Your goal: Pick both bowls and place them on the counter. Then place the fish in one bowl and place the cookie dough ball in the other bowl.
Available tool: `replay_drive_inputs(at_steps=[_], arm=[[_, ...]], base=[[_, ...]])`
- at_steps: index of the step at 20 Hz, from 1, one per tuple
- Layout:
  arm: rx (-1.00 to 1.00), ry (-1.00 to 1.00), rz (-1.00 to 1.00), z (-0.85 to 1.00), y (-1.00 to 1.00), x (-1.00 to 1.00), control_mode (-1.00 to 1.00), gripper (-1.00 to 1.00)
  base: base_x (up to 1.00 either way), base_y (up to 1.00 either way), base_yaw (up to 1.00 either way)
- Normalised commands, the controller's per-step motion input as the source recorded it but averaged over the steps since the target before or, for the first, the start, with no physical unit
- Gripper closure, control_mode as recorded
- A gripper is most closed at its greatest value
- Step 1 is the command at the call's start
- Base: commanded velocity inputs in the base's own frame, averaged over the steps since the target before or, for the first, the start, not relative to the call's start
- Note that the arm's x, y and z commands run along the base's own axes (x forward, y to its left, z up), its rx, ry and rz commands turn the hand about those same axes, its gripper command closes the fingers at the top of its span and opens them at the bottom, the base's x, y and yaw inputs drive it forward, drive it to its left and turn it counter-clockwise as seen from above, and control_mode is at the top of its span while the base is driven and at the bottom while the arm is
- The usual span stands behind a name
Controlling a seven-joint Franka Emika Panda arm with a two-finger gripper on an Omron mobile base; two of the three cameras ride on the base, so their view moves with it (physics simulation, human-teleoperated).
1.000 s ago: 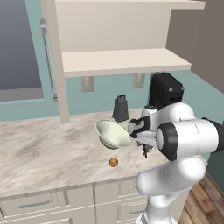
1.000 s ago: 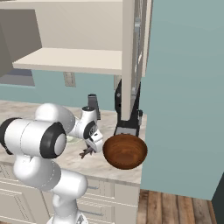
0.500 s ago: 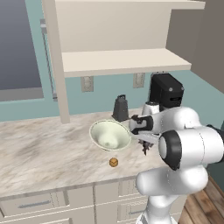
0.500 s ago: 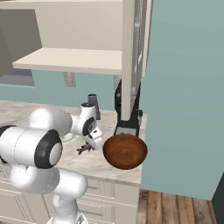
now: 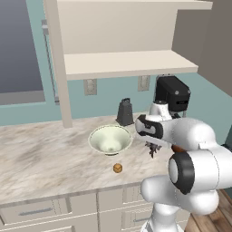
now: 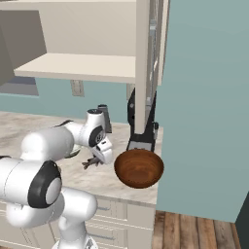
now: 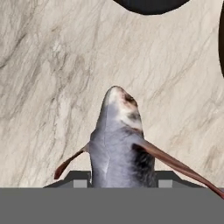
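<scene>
Since a second ago the arm has swung right, off the cream-white bowl (image 5: 110, 139), and its gripper (image 7: 118, 183) has kept hold of the fish (image 7: 119, 144).
Left to right on the counter (image 5: 41, 158): cream-white bowl, cookie dough ball (image 5: 117, 168) nearer, held fish, reddish-brown bowl (image 6: 139, 168) at the right end.

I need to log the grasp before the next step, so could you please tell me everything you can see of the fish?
The fish is small and slender, blue-grey with a paler, brown-mottled head and thin reddish-brown fins spread to both sides. In the hand view its body sits between the gripper fingertips, head pointing away, with the marbled counter beyond it. In the right base view it hangs dark under the hand, just above the counter, between the cream bowl and the reddish-brown bowl.
</scene>
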Motion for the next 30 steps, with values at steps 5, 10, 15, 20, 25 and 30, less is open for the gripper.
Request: replay_drive_inputs(at_steps=[5, 10, 15, 20, 25, 30], arm=[[0.0, 0.0, 0.0, 0.31, 0.09, -0.15, -1.0, 1.0], [0.0, -0.02, 0.0, 0.44, 0.23, -0.03, -1.0, 1.0], [0.0, 0.0, 0.0, 0.42, 0.35, 0.02, -1.0, 1.0], [0.0, -0.04, 0.0, 0.29, 0.43, 0.2, -1.0, 1.0], [0.01, -0.04, 0.0, 0.1, 0.44, 0.29, -1.0, 1.0], [0.04, -0.02, 0.0, 0.0, 0.45, 0.36, -1.0, 1.0]], base=[[0.0, 0.0, 0.0], [0.0, 0.0, 0.0], [0.0, 0.0, 0.0], [0.0, 0.0, 0.0], [0.0, 0.0, 0.0], [0.0, 0.0, 0.0]])
